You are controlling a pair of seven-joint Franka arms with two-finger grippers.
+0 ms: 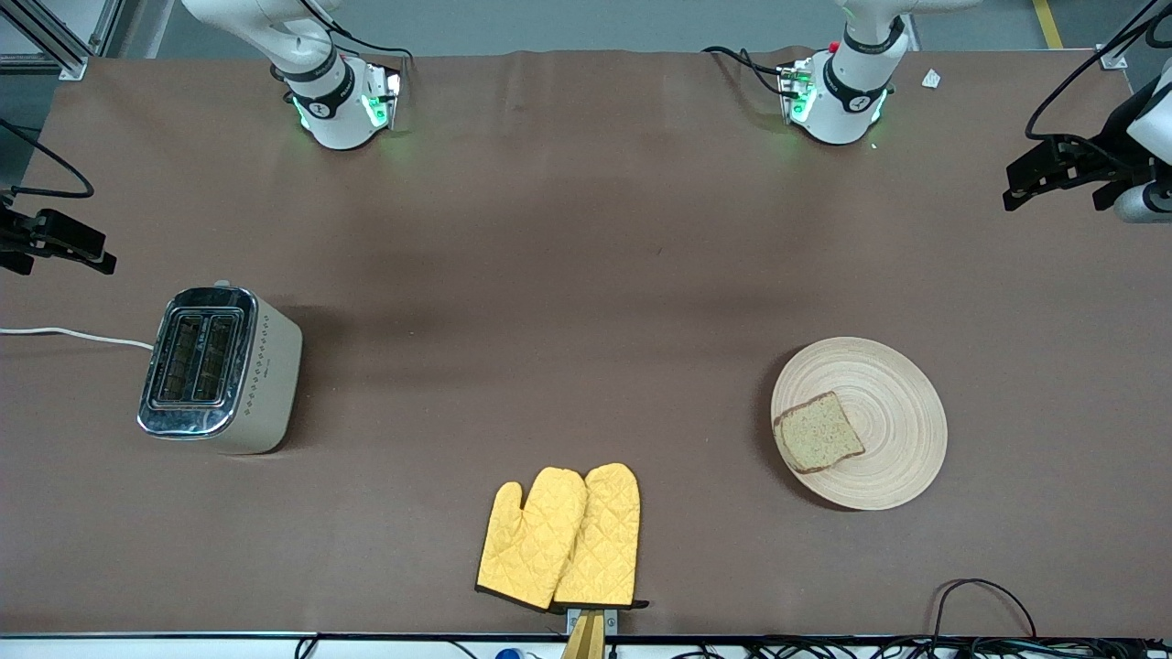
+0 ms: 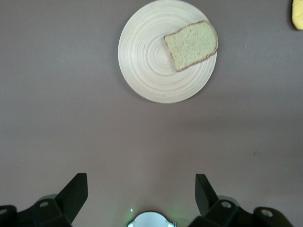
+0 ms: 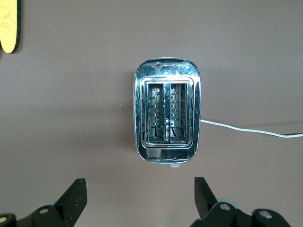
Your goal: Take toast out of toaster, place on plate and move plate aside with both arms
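Observation:
The toast (image 1: 819,433) lies flat on the round pale wooden plate (image 1: 893,394), at the edge toward the right arm's end. Both also show in the left wrist view: toast (image 2: 191,45), plate (image 2: 147,66). My left gripper (image 1: 1021,183) hangs open and empty in the air at the left arm's end of the table; in its wrist view (image 2: 141,191) the jaws stand wide apart, clear of the plate. My right gripper (image 1: 82,252) hangs open and empty in the air at the right arm's end; its wrist view (image 3: 139,194) looks down on the toaster.
A chrome two-slot toaster (image 1: 215,369) with empty slots (image 3: 166,113) stands at the right arm's end, its white cord (image 1: 73,335) trailing off. Two yellow quilted oven mitts (image 1: 563,537) lie near the front edge. Brown cloth (image 1: 586,275) covers the table.

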